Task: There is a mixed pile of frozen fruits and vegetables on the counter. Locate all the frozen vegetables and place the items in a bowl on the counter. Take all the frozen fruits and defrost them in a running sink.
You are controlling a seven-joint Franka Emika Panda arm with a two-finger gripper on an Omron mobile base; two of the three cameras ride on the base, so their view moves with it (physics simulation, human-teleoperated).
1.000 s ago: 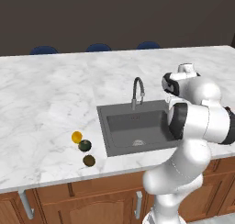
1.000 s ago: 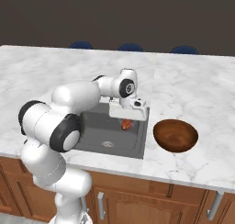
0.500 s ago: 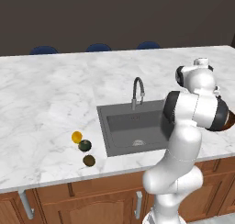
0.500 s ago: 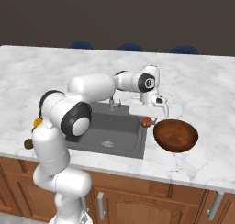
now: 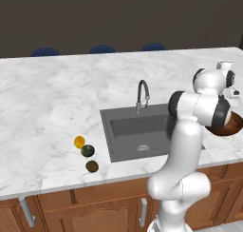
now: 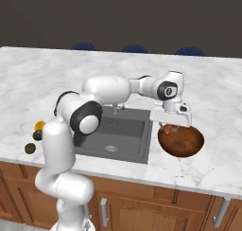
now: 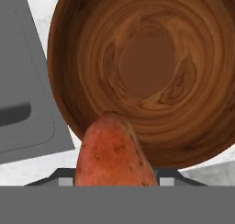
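Note:
My gripper (image 6: 170, 126) is shut on the red-orange tapered vegetable (image 6: 168, 130), holding it just above the left rim of the wooden bowl (image 6: 188, 146). In the hand view the vegetable (image 7: 112, 156) hangs over the near rim of the empty bowl (image 7: 92, 35). The rest of the mixed pile lies left of the sink (image 5: 137, 131): a yellow-orange ball (image 5: 79, 141), a dark green ball (image 5: 87, 150) and an olive-brown ball (image 5: 92, 166). The right base view shows these three at the far left, the yellow-orange one (image 6: 39, 126) at the top.
A tall curved faucet (image 5: 142, 95) stands behind the sink basin. The bowl sits on the white marble counter (image 5: 47, 98) just right of the sink, near the front edge. Blue chair backs (image 5: 100, 49) line the counter's far side.
The arm has swung right from above the sink to the bowl's left rim, carrying the red-orange vegetable. The jaws stayed shut on it. The three balls have not moved.

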